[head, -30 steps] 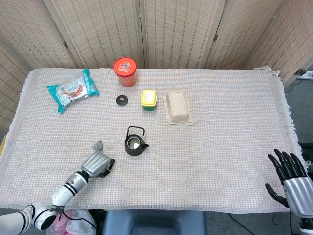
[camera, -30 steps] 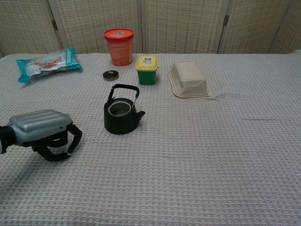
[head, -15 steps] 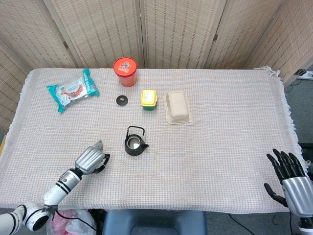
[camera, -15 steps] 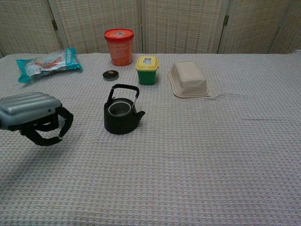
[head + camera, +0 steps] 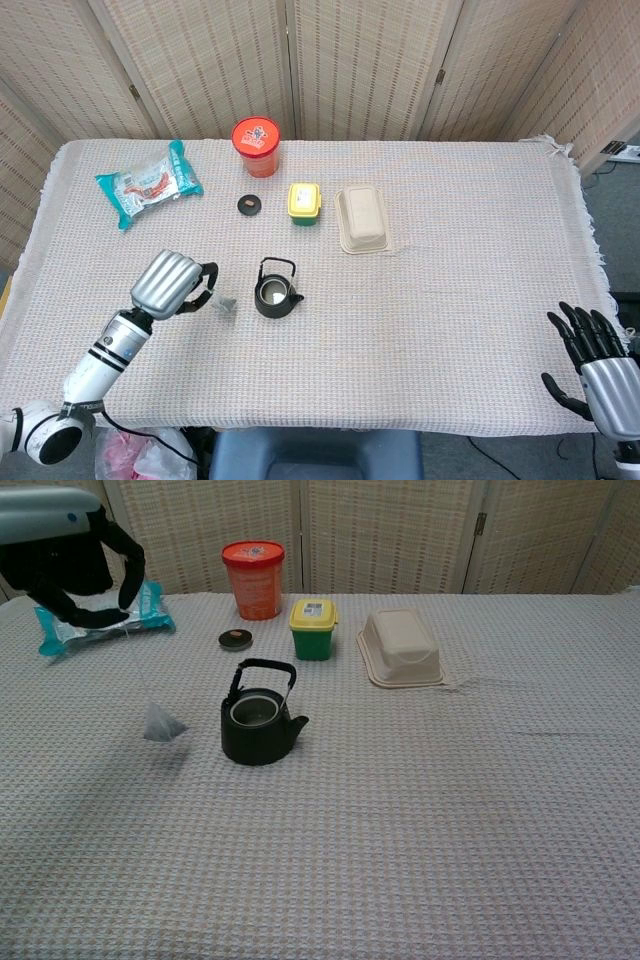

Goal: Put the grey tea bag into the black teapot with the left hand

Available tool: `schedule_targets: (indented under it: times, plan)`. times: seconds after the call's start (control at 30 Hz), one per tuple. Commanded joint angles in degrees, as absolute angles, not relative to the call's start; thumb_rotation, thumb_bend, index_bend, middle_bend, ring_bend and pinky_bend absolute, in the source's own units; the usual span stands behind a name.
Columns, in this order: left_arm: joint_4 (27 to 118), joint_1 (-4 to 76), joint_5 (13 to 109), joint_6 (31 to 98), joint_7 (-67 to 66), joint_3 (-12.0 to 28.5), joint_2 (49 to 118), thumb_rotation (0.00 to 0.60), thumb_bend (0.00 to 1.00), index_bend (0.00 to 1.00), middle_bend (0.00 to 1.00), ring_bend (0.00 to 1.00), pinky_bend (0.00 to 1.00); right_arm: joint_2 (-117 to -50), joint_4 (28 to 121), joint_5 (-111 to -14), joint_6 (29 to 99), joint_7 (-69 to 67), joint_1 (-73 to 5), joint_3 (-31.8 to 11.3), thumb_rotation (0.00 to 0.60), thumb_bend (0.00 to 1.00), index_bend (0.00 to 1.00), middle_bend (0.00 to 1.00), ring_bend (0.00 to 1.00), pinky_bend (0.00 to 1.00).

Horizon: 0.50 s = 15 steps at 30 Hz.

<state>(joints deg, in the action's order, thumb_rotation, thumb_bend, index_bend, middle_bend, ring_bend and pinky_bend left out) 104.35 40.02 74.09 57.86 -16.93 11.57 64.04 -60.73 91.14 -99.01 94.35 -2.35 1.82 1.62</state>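
My left hand [image 5: 172, 283] [image 5: 62, 560] is raised above the table, left of the black teapot [image 5: 275, 290] [image 5: 258, 723]. It pinches a thin string, and the grey tea bag [image 5: 226, 304] [image 5: 162, 723] dangles from it, hanging just left of the pot and apart from it. The teapot stands upright with its handle up and its mouth uncovered. Its small black lid [image 5: 249, 204] [image 5: 236, 638] lies farther back. My right hand [image 5: 598, 372] shows at the lower right corner of the head view, fingers spread, holding nothing.
Behind the teapot stand a red tub [image 5: 257, 146] [image 5: 253, 578], a yellow-lidded green box [image 5: 304, 203] [image 5: 314, 628] and a beige takeaway box [image 5: 362, 218] [image 5: 403, 647]. A teal snack packet [image 5: 148, 183] [image 5: 98, 613] lies at the back left.
My left hand has risen from the cloth and moved back toward the teapot. The tea bag, just beyond the hand before, now hangs free on its string.
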Motion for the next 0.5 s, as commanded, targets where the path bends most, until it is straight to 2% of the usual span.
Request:
schedule_targets:
  times: [0.03,0.23,0.5]
  plan:
    - [105.82,42.60,70.52,56.20,-19.71,14.02,62.81,0.600,0.50,0.65,1.00,1.00,1.00,-60.64,91.20,-98.90,93.80,-2.37,1.57,1.68,0.600,0.23,0.00,0.00,0.00,0.00]
    - [107.22,45.89,65.66,54.69,-24.26,15.61,62.52,0.600,0.50,0.65,1.00,1.00,1.00,-60.47,91.46,-98.39,93.10,-2.44,1.23,1.58,0.600,0.23,0.00,0.00,0.00,0.00]
    - [109.19,49.61,61.48,54.54,-30.91,15.45,63.94,0.600,0.50,0.65,1.00,1.00,1.00,-59.90,91.37,-97.60,92.81,-4.15,1.00,1.35,0.600,0.23,0.00,0.00,0.00,0.00]
